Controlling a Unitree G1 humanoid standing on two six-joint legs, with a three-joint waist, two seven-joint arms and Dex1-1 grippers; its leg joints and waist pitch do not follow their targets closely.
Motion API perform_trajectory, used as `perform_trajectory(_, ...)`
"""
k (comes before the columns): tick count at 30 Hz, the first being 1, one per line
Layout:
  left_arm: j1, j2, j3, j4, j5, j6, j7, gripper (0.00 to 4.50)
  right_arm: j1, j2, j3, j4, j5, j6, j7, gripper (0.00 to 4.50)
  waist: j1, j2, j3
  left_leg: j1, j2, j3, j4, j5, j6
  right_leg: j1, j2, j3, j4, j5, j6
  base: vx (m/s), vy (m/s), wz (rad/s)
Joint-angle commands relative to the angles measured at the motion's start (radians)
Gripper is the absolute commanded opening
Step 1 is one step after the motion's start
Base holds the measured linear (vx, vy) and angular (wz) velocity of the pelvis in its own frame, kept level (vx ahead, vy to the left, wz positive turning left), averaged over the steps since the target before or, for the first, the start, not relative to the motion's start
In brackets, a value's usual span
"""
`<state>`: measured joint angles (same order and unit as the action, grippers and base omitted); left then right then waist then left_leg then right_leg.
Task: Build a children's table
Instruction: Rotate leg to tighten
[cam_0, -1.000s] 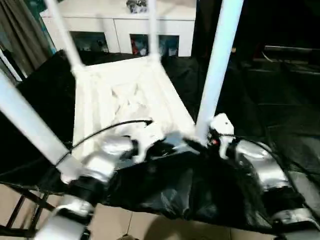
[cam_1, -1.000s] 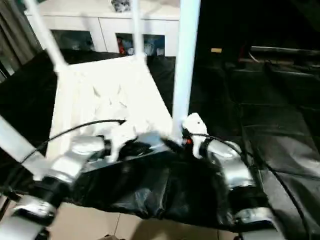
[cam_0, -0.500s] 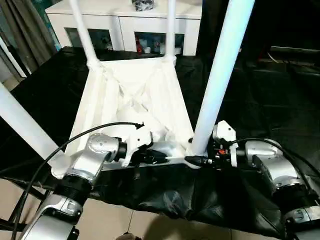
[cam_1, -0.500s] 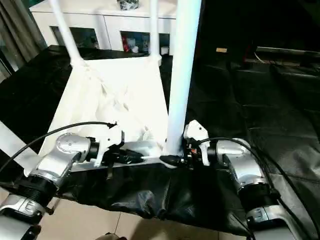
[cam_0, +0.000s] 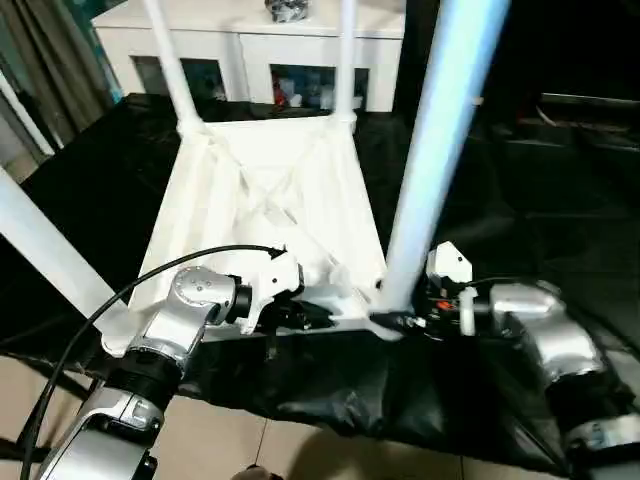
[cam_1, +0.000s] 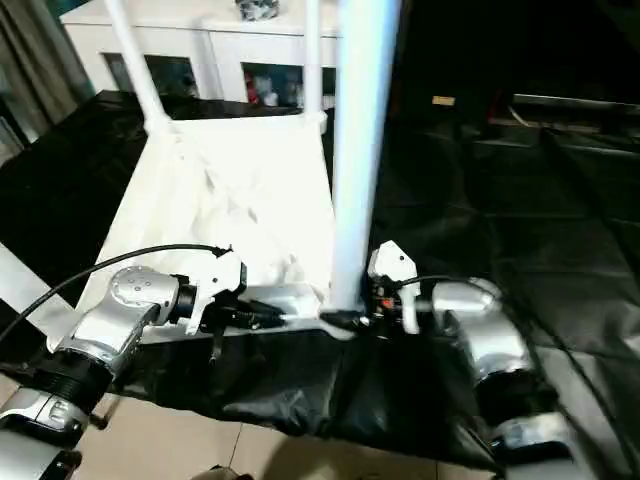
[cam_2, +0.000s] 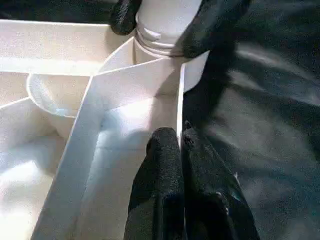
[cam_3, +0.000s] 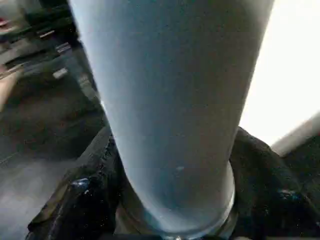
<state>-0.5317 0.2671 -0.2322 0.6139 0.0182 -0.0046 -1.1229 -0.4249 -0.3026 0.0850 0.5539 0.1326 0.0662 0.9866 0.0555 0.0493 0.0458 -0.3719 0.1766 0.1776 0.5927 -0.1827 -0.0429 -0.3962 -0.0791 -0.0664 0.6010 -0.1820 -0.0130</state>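
Black-draped table (cam_0: 520, 210) carries the whole job; white cabinet (cam_0: 250, 45) sits behind it at 12 o'clock. Children's table top (cam_0: 265, 215) lies upside down on the drape, ribbed underside up, near edge at the table's front edge. Four white legs stand up from the corner sockets: near-right leg (cam_0: 435, 150) at 3 o'clock of the top, near-left leg (cam_0: 45, 255) leaning out toward 9 o'clock, far-left leg (cam_0: 172, 65) at 11 o'clock, far-right leg (cam_0: 347, 55) at 1 o'clock. Right end effector (cam_0: 400, 322) comes in from 3 o'clock and is clamped on the near-right leg just above its socket; right wrist view has black fingers (cam_3: 82, 210) wrapping both sides of the tube at the collar. Left end effector (cam_2: 179, 142) comes in from 9 o'clock along the near edge, fingers (cam_2: 162, 165) pressed together, pinching the thin outer wall of the top's rim beside that same corner socket (cam_2: 165, 60). Left wrist view also catches the right fingertips around the leg's threaded base.
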Motion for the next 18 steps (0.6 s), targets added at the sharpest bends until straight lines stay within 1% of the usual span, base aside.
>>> perform_trajectory(1, -0.038, -0.101, -0.015, -0.002, 0.009, 0.021, 0.128, 0.0, 0.012, 0.08, 0.013, 0.014, -0.053, -0.005, -0.193, 2.64, -0.008, -0.013, -0.049, 0.013, 0.053, -0.022, -0.081, -0.305, 0.011, 0.039, -0.072, 0.042, -0.091, -0.415, -0.184, 0.0, 0.0, 0.0)
perform_trajectory(2, -0.038, -0.101, -0.015, -0.002, 0.009, 0.021, 0.128, 0.0, 0.012, 0.08, 0.013, 0.014, -0.053, -0.005, -0.193, 2.64, -0.012, -0.016, -0.052, 0.014, 0.049, -0.024, -0.082, -0.317, 0.007, 0.041, -0.072, 0.041, -0.096, -0.438, -0.169, 0.0, 0.0, 0.0)
perform_trajectory(3, -0.041, -0.129, -0.021, 0.0, 0.015, 0.027, 0.157, 0.0, 0.019, 0.106, 0.009, 0.005, -0.059, 0.001, -0.242, 2.64, -0.011, -0.017, -0.053, 0.014, 0.049, -0.024, -0.081, -0.315, 0.01, 0.041, -0.074, 0.042, -0.097, -0.435, -0.167, 0.0, 0.0, 0.0)
perform_trajectory(4, -0.046, -0.169, -0.034, 0.002, 0.027, 0.036, 0.197, 0.0, 0.026, 0.154, 0.0, -0.008, -0.068, 0.026, -0.327, 2.64, -0.015, -0.016, -0.049, 0.015, 0.049, -0.021, -0.081, -0.318, 0.017, 0.036, -0.071, 0.046, -0.1, -0.427, -0.166, 0.0, 0.0, 0.0)
perform_trajectory(5, -0.048, -0.181, -0.039, 0.002, 0.032, 0.04, 0.209, 0.0, 0.027, 0.17, -0.002, -0.012, -0.071, 0.033, -0.354, 2.64, -0.018, -0.013, -0.05, 0.014, 0.047, -0.02, -0.081, -0.316, 0.018, 0.036, -0.07, 0.046, -0.101, -0.423, -0.164, 0.0, 0.0, 0.0)
perform_trajectory(6, -0.051, -0.204, -0.047, 0.003, 0.04, 0.046, 0.231, 0.0, 0.03, 0.2, -0.007, -0.019, -0.077, 0.048, -0.407, 2.64, -0.018, -0.014, -0.051, 0.012, 0.046, -0.022, -0.082, -0.311, 0.02, 0.037, -0.07, 0.045, -0.1, -0.42, -0.163, 0.0, 0.0, 0.0)
perform_trajectory(7, -0.056, -0.229, -0.057, 0.008, 0.052, 0.052, 0.263, 0.0, 0.029, 0.24, -0.013, -0.022, -0.078, 0.069, -0.461, 2.64, -0.019, -0.005, -0.052, 0.013, 0.046, -0.023, -0.083, -0.298, 0.018, 0.037, -0.069, 0.046, -0.098, -0.404, -0.162, 0.0, 0.0, 0.0)
perform_trajectory(8, -0.06, -0.245, -0.064, 0.01, 0.059, 0.057, 0.281, 0.0, 0.029, 0.269, -0.015, -0.026, -0.08, 0.071, -0.494, 2.64, -0.022, -0.007, -0.053, 0.014, 0.046, -0.022, -0.082, -0.304, 0.019, 0.036, -0.069, 0.045, -0.099, -0.394, -0.164, 0.0, 0.0, 0.0)
perform_trajectory(9, -0.06, -0.245, -0.064, 0.01, 0.059, 0.057, 0.281, 0.0, 0.029, 0.269, -0.015, -0.026, -0.08, 0.071, -0.494, 2.64, -0.022, -0.008, -0.053, 0.012, 0.047, -0.022, -0.083, -0.302, 0.02, 0.038, -0.069, 0.045, -0.099, -0.387, -0.164, 0.0, 0.0, 0.0)
perform_trajectory(10, -0.064, -0.255, -0.079, 0.014, 0.079, 0.049, 0.304, 0.0, 0.027, 0.28, 0.022, -0.033, -0.113, 0.04, -0.499, 2.64, -0.022, -0.008, -0.054, 0.012, 0.047, -0.022, -0.082, -0.301, 0.025, 0.037, -0.068, 0.045, -0.098, -0.374, -0.167, 0.0, 0.0, 0.0)
perform_trajectory(11, -0.065, -0.256, -0.081, 0.015, 0.082, 0.048, 0.307, 0.0, 0.027, 0.281, 0.026, -0.033, -0.117, 0.037, -0.499, 2.64, -0.022, -0.008, -0.055, 0.012, 0.046, -0.021, -0.081, -0.3, 0.028, 0.038, -0.068, 0.045, -0.098, -0.369, -0.167, 0.0, 0.0, 0.0)
perform_trajectory(12, -0.065, -0.256, -0.081, 0.015, 0.083, 0.048, 0.307, 0.0, 0.027, 0.281, 0.027, -0.033, -0.118, 0.036, -0.499, 2.99, -0.022, -0.007, -0.055, 0.011, 0.046, -0.021, -0.082, -0.299, 0.031, 0.039, -0.069, 0.045, -0.097, -0.363, -0.169, 0.0, 0.0, 0.0)
perform_trajectory(13, -0.063, -0.26, -0.085, 0.014, 0.098, 0.046, 0.318, 0.0, 0.025, 0.29, 0.026, -0.034, -0.111, 0.028, -0.512, 3.34, -0.021, 0.001, -0.056, 0.011, 0.047, -0.021, -0.082, -0.292, 0.037, 0.04, -0.069, 0.046, -0.096, -0.339, -0.174, 0.0, 0.0, 0.0)
perform_trajectory(14, -0.059, -0.254, -0.083, 0.006, 0.095, 0.051, 0.307, 0.0, 0.023, 0.292, 0.005, -0.038, -0.08, 0.048, -0.512, 3.36, -0.022, -0.001, -0.056, 0.012, 0.047, -0.021, -0.082, -0.296, 0.038, 0.039, -0.069, 0.046, -0.098, -0.335, -0.177, 0.0, 0.0, 0.0)
perform_trajectory(15, -0.056, -0.249, -0.081, 0.002, 0.092, 0.053, 0.299, 0.0, 0.022, 0.289, -0.002, -0.041, -0.068, 0.059, -0.504, 3.36, -0.023, -0.001, -0.056, 0.011, 0.047, -0.021, -0.083, -0.299, 0.04, 0.041, -0.068, 0.045, -0.097, -0.334, -0.178, 0.0, 0.0, 0.0)
perform_trajectory(16, -0.052, -0.235, -0.075, -0.004, 0.083, 0.048, 0.28, 0.0, 0.023, 0.265, 0.002, -0.042, -0.075, 0.055, -0.486, 3.47, -0.022, -0.003, -0.056, 0.009, 0.047, -0.021, -0.083, -0.299, 0.042, 0.042, -0.069, 0.045, -0.096, -0.331, -0.179, 0.0, 0.0, 0.0)
perform_trajectory(17, -0.05, -0.229, -0.071, -0.006, 0.08, 0.044, 0.273, 0.0, 0.025, 0.254, 0.005, -0.046, -0.09, 0.051, -0.484, 3.61, -0.023, -0.002, -0.055, 0.01, 0.048, -0.021, -0.084, -0.308, 0.04, 0.04, -0.069, 0.045, -0.097, -0.339, -0.178, 0.0, 0.0, 0.0)
perform_trajectory(18, -0.049, -0.228, -0.07, -0.007, 0.079, 0.045, 0.271, 0.0, 0.025, 0.25, 0.005, -0.046, -0.092, 0.05, -0.481, 3.61, -0.023, -0.002, -0.055, 0.01, 0.048, -0.021, -0.084, -0.308, 0.04, 0.04, -0.069, 0.045, -0.097, -0.339, -0.178, 0.0, 0.0, 0.0)
